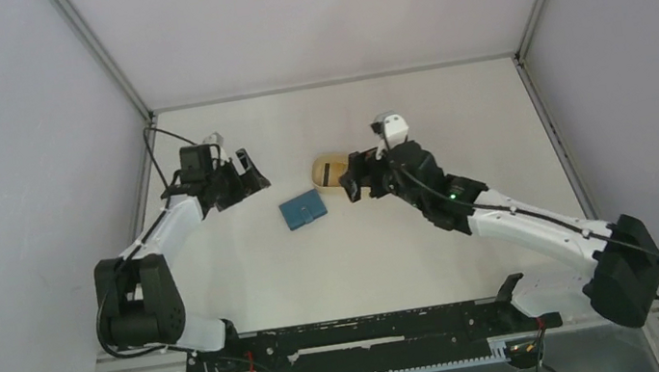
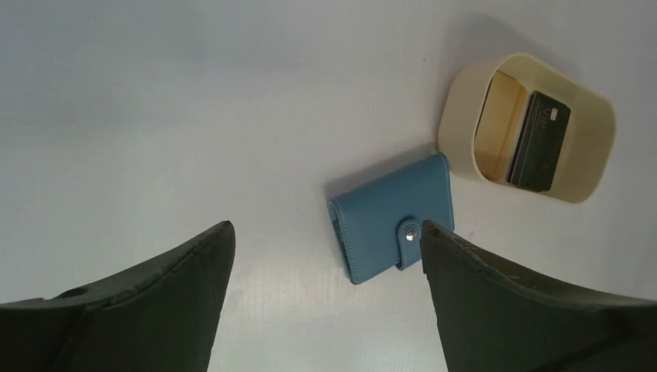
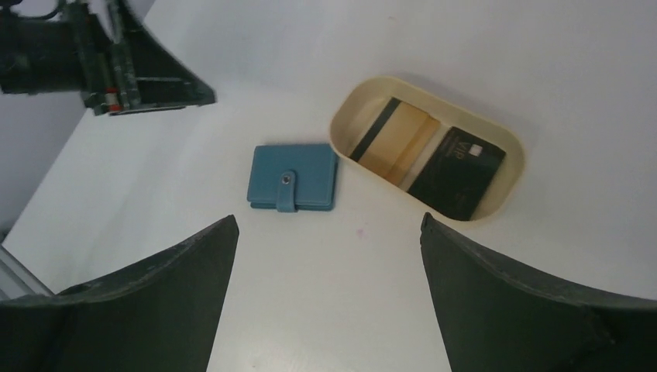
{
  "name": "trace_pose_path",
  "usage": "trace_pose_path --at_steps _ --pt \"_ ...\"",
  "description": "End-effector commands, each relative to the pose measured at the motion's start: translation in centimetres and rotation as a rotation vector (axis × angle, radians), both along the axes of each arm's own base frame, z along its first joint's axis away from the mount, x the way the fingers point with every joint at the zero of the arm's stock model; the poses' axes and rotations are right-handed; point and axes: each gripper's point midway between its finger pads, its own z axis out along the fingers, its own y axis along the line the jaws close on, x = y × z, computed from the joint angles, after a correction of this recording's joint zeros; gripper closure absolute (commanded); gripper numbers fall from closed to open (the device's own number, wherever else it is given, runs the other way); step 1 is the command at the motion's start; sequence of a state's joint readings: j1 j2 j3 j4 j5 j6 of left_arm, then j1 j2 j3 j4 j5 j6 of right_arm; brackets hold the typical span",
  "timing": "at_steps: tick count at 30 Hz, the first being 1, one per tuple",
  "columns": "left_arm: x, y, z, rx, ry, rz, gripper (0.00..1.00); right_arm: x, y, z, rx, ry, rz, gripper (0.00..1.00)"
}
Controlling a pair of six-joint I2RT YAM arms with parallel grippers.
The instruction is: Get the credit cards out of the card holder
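Top external view: holder (image 1: 303,210) lies flat and snapped shut near the centre of the tabletop (image 1: 414,262), slightly toward the left edge.
Holder axis: long side roughly along the near edge, tab (image 3: 287,191) on the near side.
Cards: tan card (image 3: 391,138) and black card (image 3: 457,172) lie in the tray (image 3: 513,149), just beside the holder's far-right corner.
Left gripper (image 1: 251,173): jaws wide apart, empty, far-left of the holder.
Right gripper (image 1: 351,186): jaws wide apart, empty, right of the holder, judged slightly nearer.

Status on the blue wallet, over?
Left tool, right tool open, empty. Teal-blue snap wallet shut, lying free. Tan card, black card in beige oval tray. Nothing blocking.
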State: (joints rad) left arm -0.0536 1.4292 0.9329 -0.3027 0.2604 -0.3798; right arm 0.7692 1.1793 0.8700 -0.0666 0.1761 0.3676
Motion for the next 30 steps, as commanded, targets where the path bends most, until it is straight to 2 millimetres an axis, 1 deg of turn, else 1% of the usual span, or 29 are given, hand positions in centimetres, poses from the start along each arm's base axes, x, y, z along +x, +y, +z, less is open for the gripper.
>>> trace_pose_path --at_steps 1,2,3,4,7,10,15,18,22,24,25,28,30 --pt "3.1 -2.7 2.2 -0.016 -0.055 0.004 0.07 1.1 3.2 1.5 -0.075 -0.1 0.006 0.07" --pt "3.3 -3.2 1.5 0.001 -0.039 -0.001 0.08 1.3 4.1 0.7 -0.082 -0.076 0.022 0.09" --pt "3.4 -3.8 0.3 0.02 -0.013 -0.009 0.08 1.5 4.9 0.8 -0.074 -0.069 0.031 0.12" --pt "3.7 -4.1 -0.5 0.034 0.003 -0.007 0.09 1.7 5.7 0.4 -0.076 -0.054 0.045 0.14" --pt "4.5 -4.7 -2.3 0.058 0.033 0.003 0.11 2.3 7.6 -0.7 -0.093 -0.02 0.075 0.24" --pt "5.4 -4.6 -3.2 0.08 0.044 0.017 0.12 2.7 8.9 -2.6 -0.123 0.041 0.089 0.31" --pt "6.6 -3.9 -4.3 0.144 0.06 0.022 0.13 3.0 10.0 -6.2 -0.154 0.177 0.113 0.46" --pt "7.0 -4.1 -4.9 0.147 0.067 0.008 0.15 3.2 10.5 -7.7 -0.146 0.251 0.124 0.5" --pt "6.5 -4.8 -5.6 0.121 0.062 -0.002 0.2 3.6 10.3 -10.2 -0.131 0.368 0.119 0.56" --pt "5.9 -4.9 -6.1 0.112 0.066 0.003 0.21 4.4 9.7 -11.2 -0.123 0.399 0.086 0.57" --pt "5.6 -5.1 -6.4 0.104 0.071 0.003 0.22 4.5 9.7 -11.7 -0.11 0.42 0.094 0.57" --pt "4.1 -5.9 -7.3 0.066 0.074 -0.005 0.23 6.0 8.5 -12.4 -0.098 0.44 0.055 0.57" --pt "3.0 -6.5 -7.9 0.051 0.079 -0.008 0.24 7.0 7.9 -12.4 -0.099 0.434 0.035 0.57"
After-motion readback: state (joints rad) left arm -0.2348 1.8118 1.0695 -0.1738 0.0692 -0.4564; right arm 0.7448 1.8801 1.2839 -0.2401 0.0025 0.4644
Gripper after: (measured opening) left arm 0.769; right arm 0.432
